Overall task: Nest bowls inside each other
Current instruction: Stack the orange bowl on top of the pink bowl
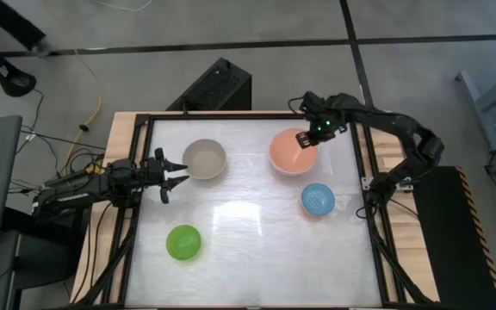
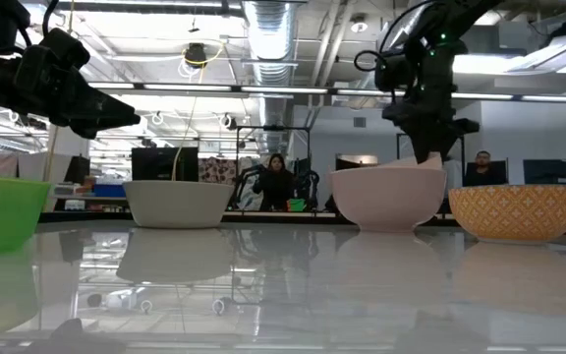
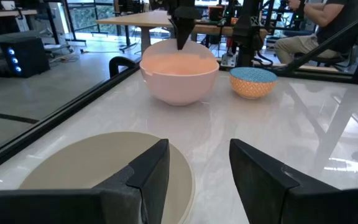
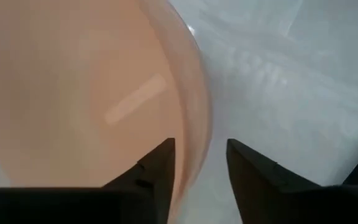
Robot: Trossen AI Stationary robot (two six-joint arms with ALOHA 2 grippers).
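Note:
A salmon-pink bowl stands at the table's far right, with my right gripper over its far rim. The gripper points down and is open. In the right wrist view one finger stands over the bowl's inside and the other outside the rim. A grey-beige bowl stands at the far left. Just left of it my left gripper waits level and open. A blue bowl sits near the right edge and a green bowl at the near left.
Black frame rails run along the table's edges. A black box stands on the floor beyond the far edge. The white tabletop's middle is bare. In the low view, people sit in the room behind.

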